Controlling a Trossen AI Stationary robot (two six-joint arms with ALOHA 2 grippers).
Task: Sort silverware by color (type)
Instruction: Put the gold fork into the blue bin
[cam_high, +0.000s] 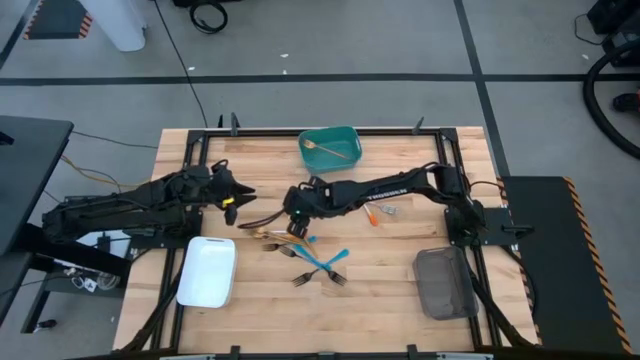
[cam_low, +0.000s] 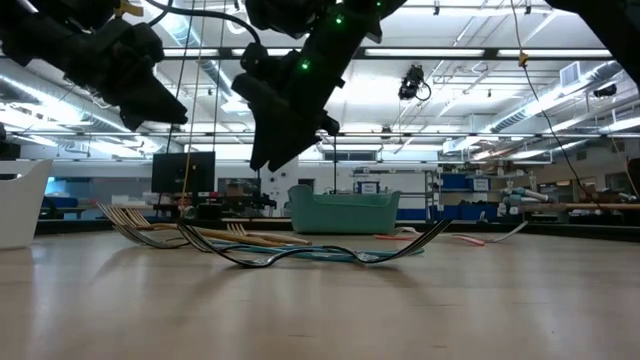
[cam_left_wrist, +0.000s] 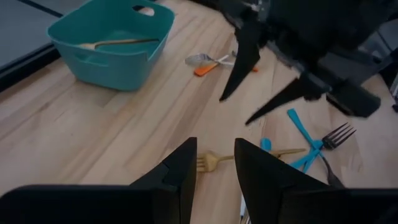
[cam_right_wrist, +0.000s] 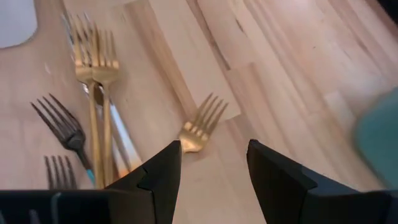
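Above gold fork (cam_right_wrist: 200, 124), right end effector (cam_right_wrist: 213, 163) agape, empty.

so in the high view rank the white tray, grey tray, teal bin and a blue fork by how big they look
1. White tray and grey tray: too alike to rank.
2. Teal bin.
3. Blue fork, clearly smallest.

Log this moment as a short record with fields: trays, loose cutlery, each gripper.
teal tray: far side of the table, one gold piece inside
white tray: near left
grey tray: near right
gold forks: loose on the table centre
blue forks: loose, beside the gold ones
orange piece: loose near the teal tray
right gripper: open, over a gold fork, holding nothing
left gripper: open, left of the pile, holding nothing
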